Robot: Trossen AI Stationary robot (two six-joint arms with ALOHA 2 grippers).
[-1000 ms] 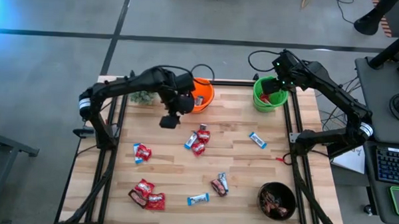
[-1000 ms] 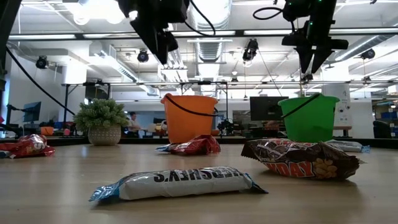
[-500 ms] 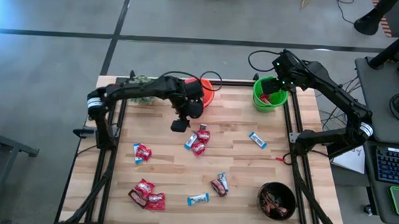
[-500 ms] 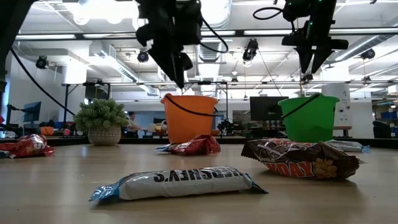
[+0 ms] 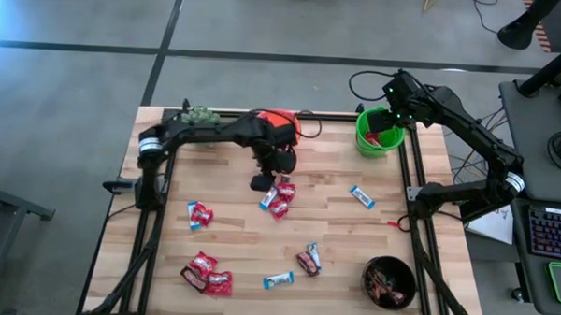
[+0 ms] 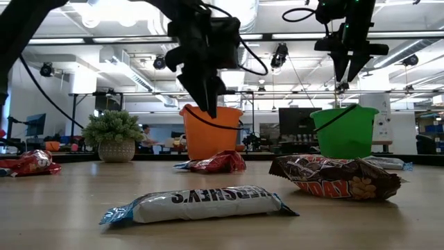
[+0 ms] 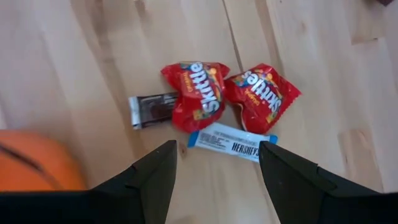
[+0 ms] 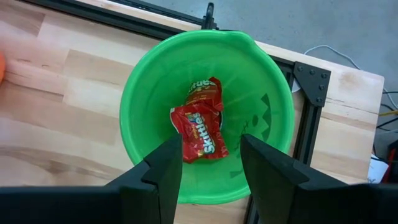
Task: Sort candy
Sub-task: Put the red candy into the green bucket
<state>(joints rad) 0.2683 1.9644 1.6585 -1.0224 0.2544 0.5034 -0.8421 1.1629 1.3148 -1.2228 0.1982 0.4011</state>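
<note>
- Left gripper (image 7: 214, 171), fingers spread and empty, is hanging over glossy crinkled candy (image 7: 214, 99) lying on the pale wood-plank worktop (image 5: 231, 231).
- Right gripper (image 8: 210, 163), spread, is hovering above the round green plastic bucket (image 8: 149, 93) holding two red packets (image 8: 200, 124).

"Skittles" legible on 2 red packets (image 7: 198, 93) (image 7: 261, 93) on bench, and on red packet (image 8: 203, 134) in green bucket (image 8: 261, 81). "HERSHEY'S" on blue-and-white bar (image 7: 231, 142); reads upside down on nearest bar (image 6: 198, 203), low view. Brown bar (image 6: 336, 177) shows partial "...DAY", upright.
</note>
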